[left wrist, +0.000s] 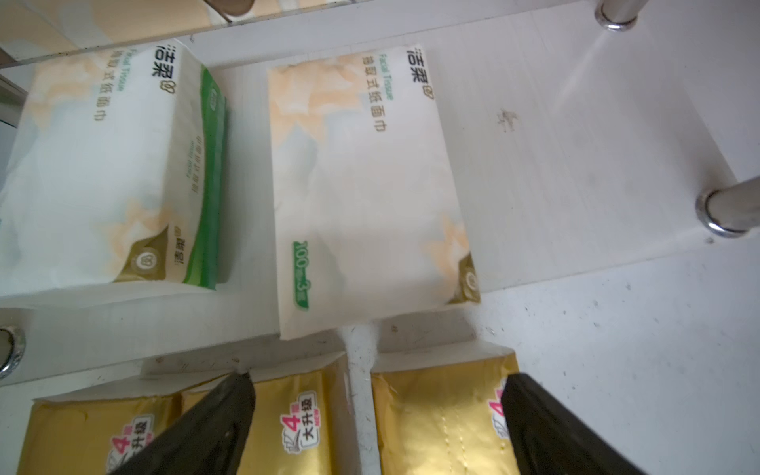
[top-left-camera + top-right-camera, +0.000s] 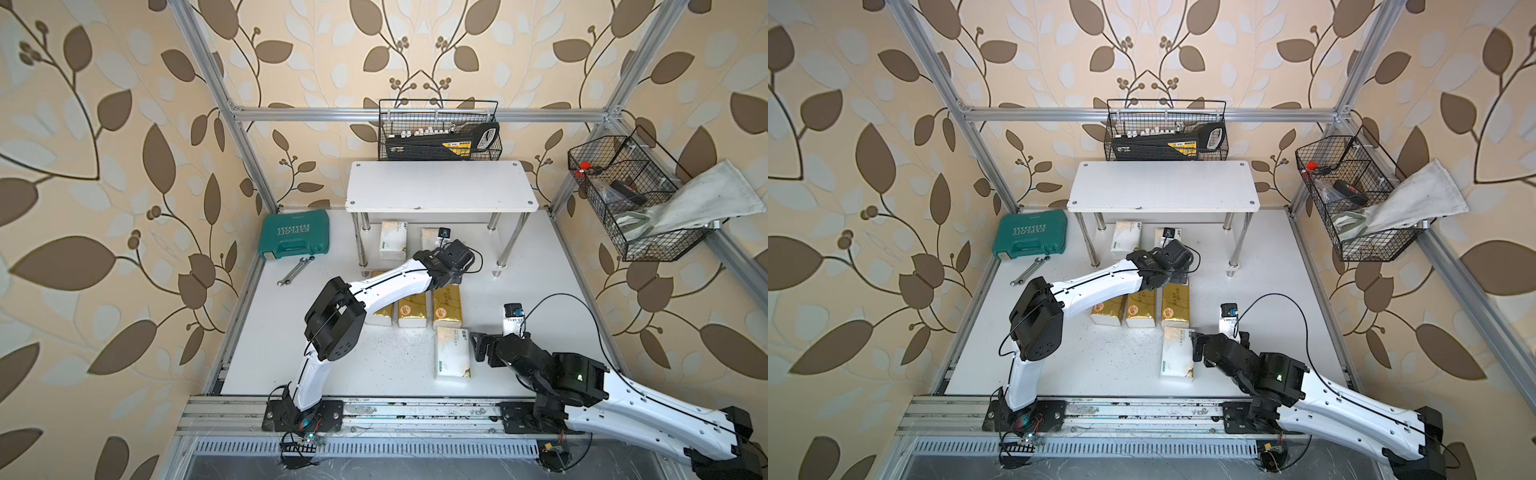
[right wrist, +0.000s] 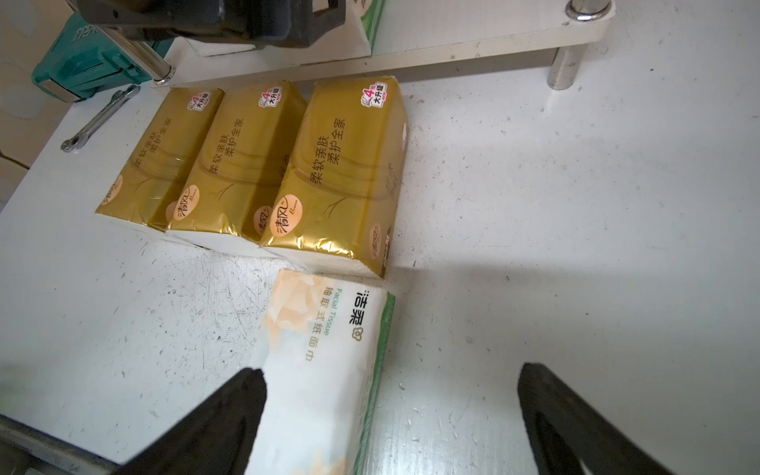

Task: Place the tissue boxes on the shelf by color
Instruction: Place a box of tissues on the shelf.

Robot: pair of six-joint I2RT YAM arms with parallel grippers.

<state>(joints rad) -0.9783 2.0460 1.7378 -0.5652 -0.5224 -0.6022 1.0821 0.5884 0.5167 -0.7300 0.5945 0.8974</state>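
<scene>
Two white tissue boxes with green print lie side by side on the lower board (image 1: 555, 144) of the shelf (image 2: 440, 185), the left one (image 1: 103, 164) set further in and the right one (image 1: 362, 185) with its near end at the board's near edge. The upper board carries nothing. Three gold tissue boxes lie in a row on the desk (image 2: 374, 365) just near of the shelf: left (image 3: 160, 156), middle (image 3: 238, 164) and right (image 3: 341, 172), with their long sides close together. The third white tissue box (image 3: 325, 370) lies on the desk just beside the near end of the right gold one. The left gripper (image 1: 378, 382) hangs over the far ends of the gold boxes at the shelf's near edge, its jaws wide apart and holding nothing. The right gripper (image 3: 392, 374) hangs above the desk at the right side of the third white box, jaws also spread wide, one finger (image 3: 230, 415) over the box but not clamped on it. To the left of the shelf are a teal tool case (image 2: 296, 235) and a wrench (image 2: 295, 271). A black wire basket (image 2: 438, 133) hangs on the far frame, and another (image 2: 631, 199) with a cloth (image 2: 706, 199) hangs at the right.
</scene>
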